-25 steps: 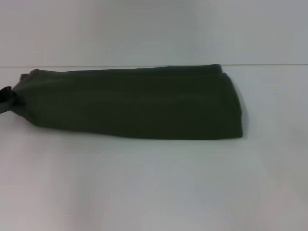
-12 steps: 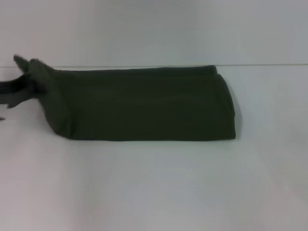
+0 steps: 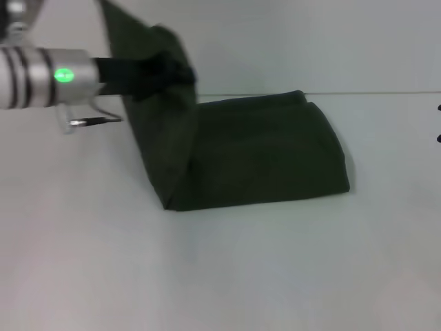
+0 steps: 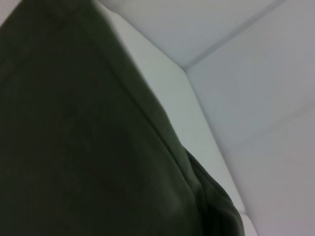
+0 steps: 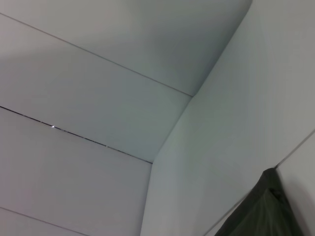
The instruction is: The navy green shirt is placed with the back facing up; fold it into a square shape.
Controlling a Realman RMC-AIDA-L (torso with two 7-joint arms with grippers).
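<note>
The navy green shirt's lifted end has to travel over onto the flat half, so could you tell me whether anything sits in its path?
Nothing visible does. The left gripper holds the navy green shirt by its raised left end, and the flat half on the table carries nothing on top.

My left gripper is now well inside the head view, up above the table, where a second ago it sat at the far left edge at table level. It clamps the left end of the shirt, and that end now stands raised in a steep flap instead of lying flat. The shirt's part on the table is shorter.
</note>
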